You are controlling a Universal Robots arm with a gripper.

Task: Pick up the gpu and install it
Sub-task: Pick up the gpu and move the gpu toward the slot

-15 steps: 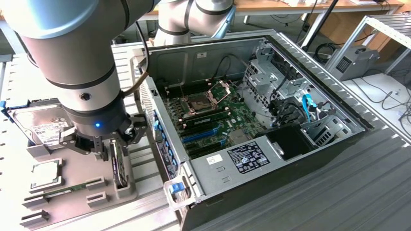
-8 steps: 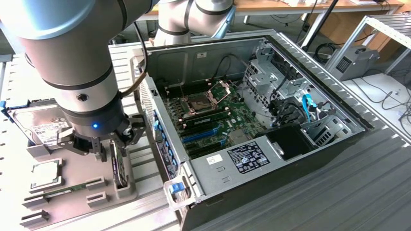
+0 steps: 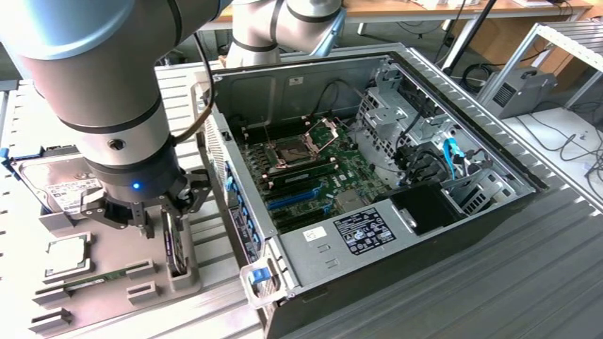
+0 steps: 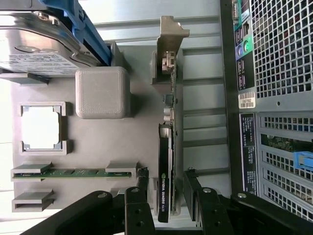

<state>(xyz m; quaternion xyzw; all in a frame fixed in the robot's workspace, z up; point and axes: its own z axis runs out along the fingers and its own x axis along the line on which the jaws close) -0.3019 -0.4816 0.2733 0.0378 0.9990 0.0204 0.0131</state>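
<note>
**Q:** Gpu, where?
**A:** The gpu (image 3: 175, 246) (image 4: 166, 188) stands on edge in a slot of the grey holder (image 3: 109, 300) (image 4: 134, 142). It's just outside the computer case (image 3: 443, 279) (image 4: 286, 54) and runs along the case's perforated wall. The silver bracket (image 4: 171, 41) is at the end away from my jaws.

**Q:** Jaws?
**A:** Mine are part open, one on each side of the card's black cooler end. There's a gap on both sides and nothing is clamped.

**Q:** Other parts in the holder?
**A:** All sit farther from the case than the gpu:
- a plain grey block (image 4: 102, 92)
- a hard drive (image 3: 61, 187) (image 4: 34, 51) with a white label, in a blue carrier
- a square processor chip (image 3: 61, 254) (image 4: 41, 127)
- a narrow green memory stick (image 3: 94, 277) (image 4: 73, 172), standing on edge in its clips

**Q:** Case itself?
**A:** It lies on its side, open, on the slatted metal surface (image 3: 537, 289). The motherboard (image 3: 315, 166) faces up with blue slots (image 3: 294, 198) showing. The holder is on the same surface, with a clear gap between it and the case.
</note>
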